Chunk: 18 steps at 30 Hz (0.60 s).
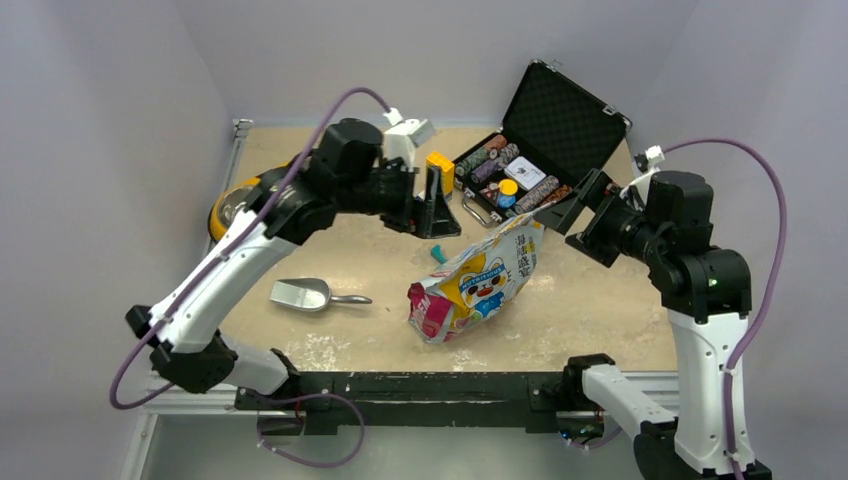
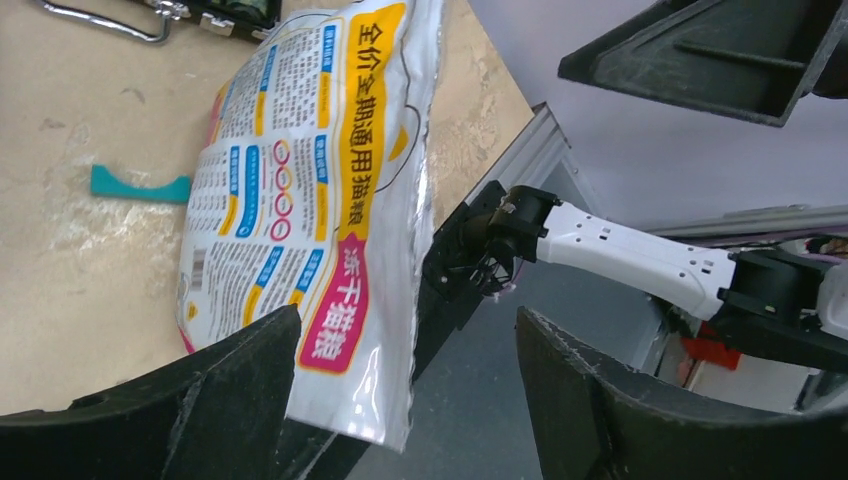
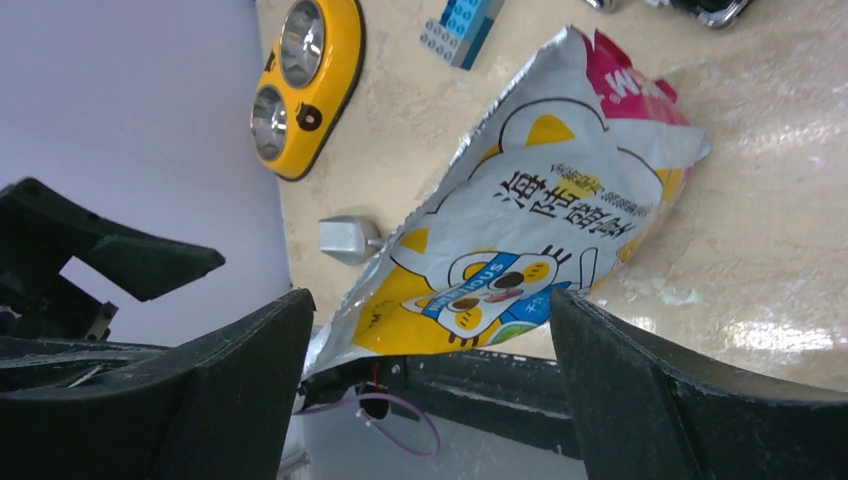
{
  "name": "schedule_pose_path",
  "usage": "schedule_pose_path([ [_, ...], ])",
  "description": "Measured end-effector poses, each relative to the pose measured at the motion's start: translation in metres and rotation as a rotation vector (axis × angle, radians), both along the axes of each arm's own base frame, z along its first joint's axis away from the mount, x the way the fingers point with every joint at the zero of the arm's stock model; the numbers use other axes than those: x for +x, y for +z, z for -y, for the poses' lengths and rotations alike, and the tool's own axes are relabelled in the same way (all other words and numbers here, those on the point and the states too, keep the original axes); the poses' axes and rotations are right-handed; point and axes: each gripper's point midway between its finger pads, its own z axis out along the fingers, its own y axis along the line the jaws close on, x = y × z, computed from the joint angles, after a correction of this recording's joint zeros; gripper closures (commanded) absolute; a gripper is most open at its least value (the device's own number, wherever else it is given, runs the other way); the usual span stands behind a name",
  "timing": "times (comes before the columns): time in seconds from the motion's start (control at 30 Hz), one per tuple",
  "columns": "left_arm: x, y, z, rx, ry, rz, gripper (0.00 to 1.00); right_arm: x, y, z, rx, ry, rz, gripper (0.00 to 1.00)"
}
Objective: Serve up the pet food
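- Looking down from the top view, we saw the pet food bag resting on the table between the arms, with a metal scoop to its left.
- In the left wrist view, the left gripper held nothing. Its jaws were wide apart, with the bag's printed back just beyond them.
- In the right wrist view, the right gripper was also empty, its jaws apart and framing the bag's cartoon face. A yellow double bowl lay further off.

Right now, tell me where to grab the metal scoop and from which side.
Grip the scoop by its thin handle, from above, probably with the left gripper. It lies flat, handle sticking out toward the bag, slim enough for jaws to span; its bowl is wide.
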Motion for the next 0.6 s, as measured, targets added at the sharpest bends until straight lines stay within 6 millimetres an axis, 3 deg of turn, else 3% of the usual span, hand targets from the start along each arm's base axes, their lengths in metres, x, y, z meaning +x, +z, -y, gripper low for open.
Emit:
schedule_pose_path([
  [0.1,0.003,-0.01,0.032,0.062,-0.06,0.028,0.24,-0.006,-0.017,-0.005,0.028,0.013,-0.049,0.1],
  [0.27,0.017,-0.044,0.068,0.174,-0.094,0.024,0.32,-0.007,-0.02,-0.008,0.04,0.028,-0.065,0.1],
  [0.43,0.018,-0.07,0.074,0.242,-0.103,-0.02,0.18,-0.007,-0.027,-0.004,-0.006,0.039,-0.077,0.11],
  [0.6,0.001,-0.075,0.082,0.263,-0.141,-0.022,0.21,-0.007,-0.033,-0.001,-0.047,0.056,-0.083,0.11],
])
